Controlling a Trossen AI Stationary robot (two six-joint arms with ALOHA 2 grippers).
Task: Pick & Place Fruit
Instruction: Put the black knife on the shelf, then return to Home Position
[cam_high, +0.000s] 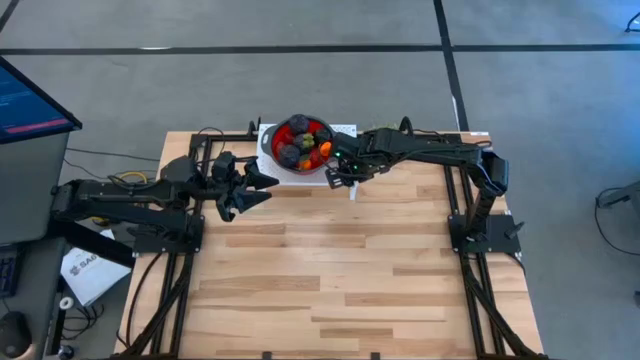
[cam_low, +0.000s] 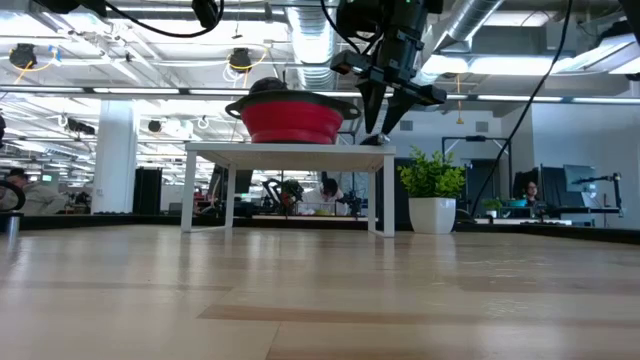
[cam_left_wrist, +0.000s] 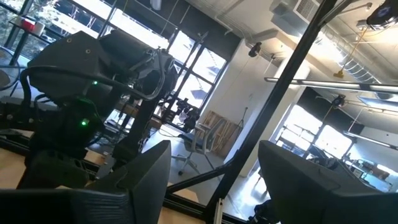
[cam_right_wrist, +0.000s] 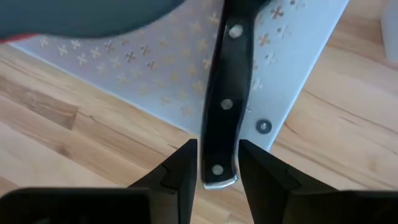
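Observation:
The red bowl (cam_high: 300, 141) stands on a small white raised stand (cam_low: 290, 150) at the table's far edge. Fruit (cam_high: 296, 146) is heaped in it, dark purple, orange and red; a dark piece (cam_low: 270, 86) shows over the rim. My right gripper (cam_high: 341, 171) is at the bowl's right front, fingers pointing down and open. In the right wrist view, my right gripper (cam_right_wrist: 217, 165) has a finger on either side of the free end of the black knife's handle (cam_right_wrist: 224, 106), which lies on the white patterned top. I cannot see them touching it. My left gripper (cam_high: 262, 187) hovers open at the bowl's left front.
The white stand's legs (cam_low: 385, 200) lift the bowl well above the wooden table (cam_high: 330, 270), which stretches toward the near edge. A green potted plant (cam_low: 432, 190) in a white pot shows to the right of the stand. In the left wrist view, the right arm's wrist (cam_left_wrist: 81, 93) is close ahead.

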